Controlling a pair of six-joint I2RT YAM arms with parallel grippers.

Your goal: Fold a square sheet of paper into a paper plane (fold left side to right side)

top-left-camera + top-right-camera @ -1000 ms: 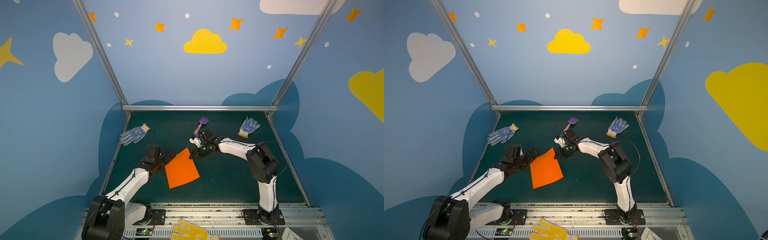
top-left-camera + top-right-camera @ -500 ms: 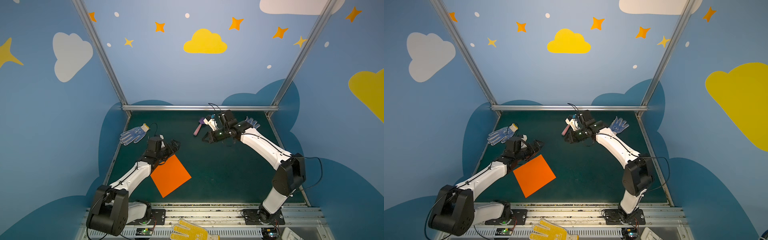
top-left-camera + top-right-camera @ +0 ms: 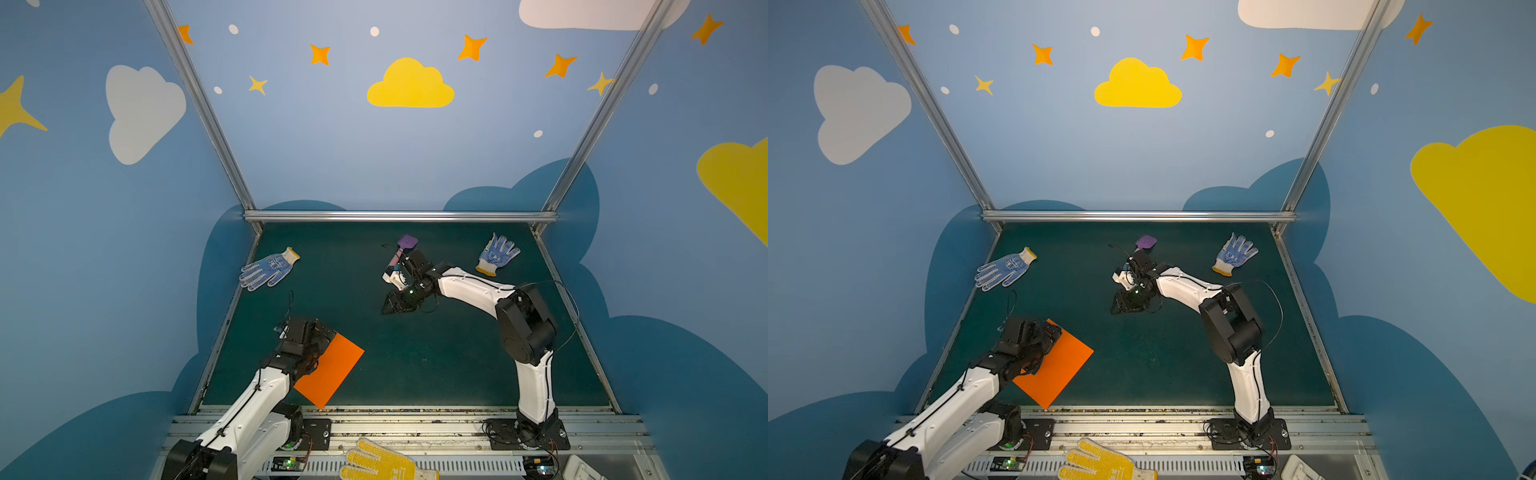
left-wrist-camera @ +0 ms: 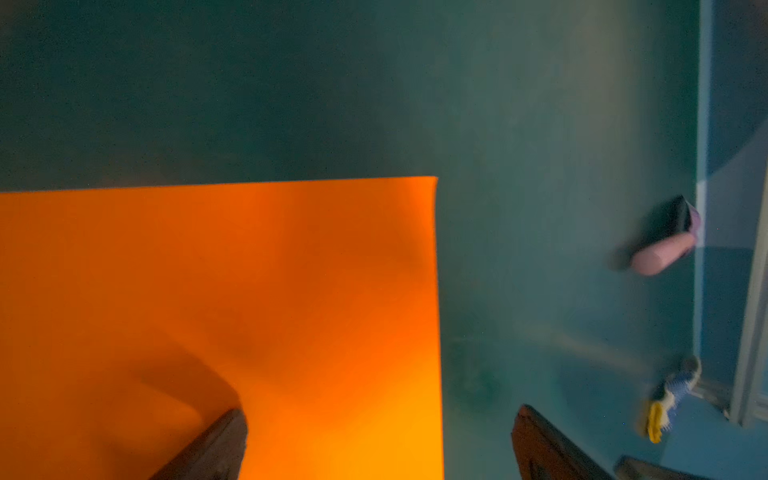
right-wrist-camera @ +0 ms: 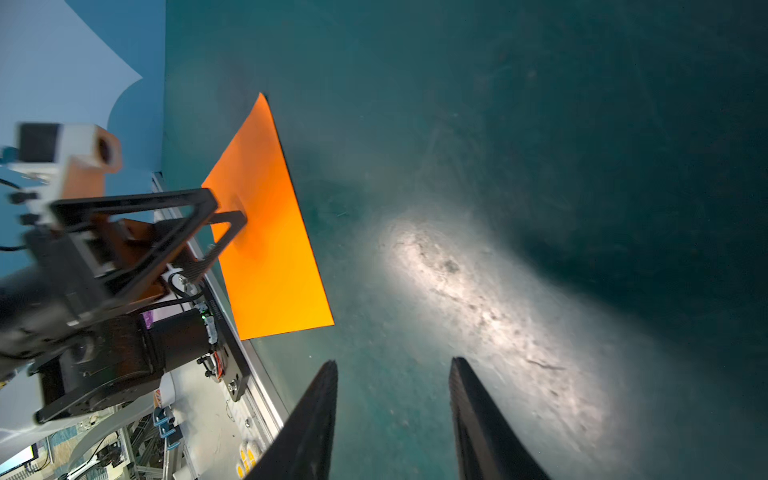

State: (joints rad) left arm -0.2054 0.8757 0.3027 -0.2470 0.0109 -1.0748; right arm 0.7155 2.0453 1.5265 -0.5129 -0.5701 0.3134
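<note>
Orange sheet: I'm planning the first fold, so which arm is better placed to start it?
Left. The left fingers, open, straddle an edge of the orange sheet; the right fingers hang over bare mat, well apart from it.

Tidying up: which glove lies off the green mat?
The yellow glove, on the front rail; the left blue glove and right blue glove lie on the mat.

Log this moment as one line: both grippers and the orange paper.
left gripper: open, astride orange sheet edge | right gripper: open, empty, over bare mat | orange sheet: flat, front left, no fold seen
</note>
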